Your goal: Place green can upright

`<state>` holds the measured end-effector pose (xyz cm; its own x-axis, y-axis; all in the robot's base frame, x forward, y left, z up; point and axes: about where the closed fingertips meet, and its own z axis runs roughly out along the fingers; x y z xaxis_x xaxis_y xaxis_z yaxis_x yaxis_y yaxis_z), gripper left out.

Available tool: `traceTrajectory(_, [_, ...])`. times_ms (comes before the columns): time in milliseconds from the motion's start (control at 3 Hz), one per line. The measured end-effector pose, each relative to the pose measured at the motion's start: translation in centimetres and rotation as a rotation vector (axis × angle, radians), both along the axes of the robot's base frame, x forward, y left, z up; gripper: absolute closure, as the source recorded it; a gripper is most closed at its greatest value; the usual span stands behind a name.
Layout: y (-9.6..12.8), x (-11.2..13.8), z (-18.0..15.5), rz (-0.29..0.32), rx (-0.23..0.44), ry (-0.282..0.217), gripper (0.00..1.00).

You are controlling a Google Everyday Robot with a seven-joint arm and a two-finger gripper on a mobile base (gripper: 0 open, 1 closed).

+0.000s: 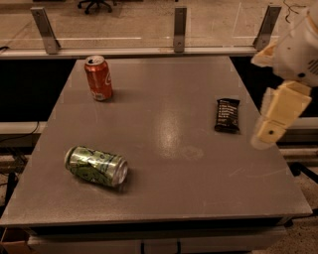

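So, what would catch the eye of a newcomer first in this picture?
The green can lies on its side, dented, near the front left of the table. A red can stands upright at the back left, and a dark bar lies flat toward the right. The pale claw hangs over the right edge, apart from everything.

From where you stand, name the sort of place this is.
Likely an office or lab: a grey worktable, a glass partition on metal posts behind it, an office chair's base beyond. The gripper hangs at the worktable's right edge.
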<state>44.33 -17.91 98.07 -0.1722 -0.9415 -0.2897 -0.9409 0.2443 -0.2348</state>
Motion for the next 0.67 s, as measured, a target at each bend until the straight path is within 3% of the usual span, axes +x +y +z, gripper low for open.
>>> traceTrajectory(333, [7.6,0.6,-0.3,0.081,0.087,0.019,0.0])
traceTrajectory(667, [14.5,0.5,-1.3,0.138,0.115,0.066,0.0])
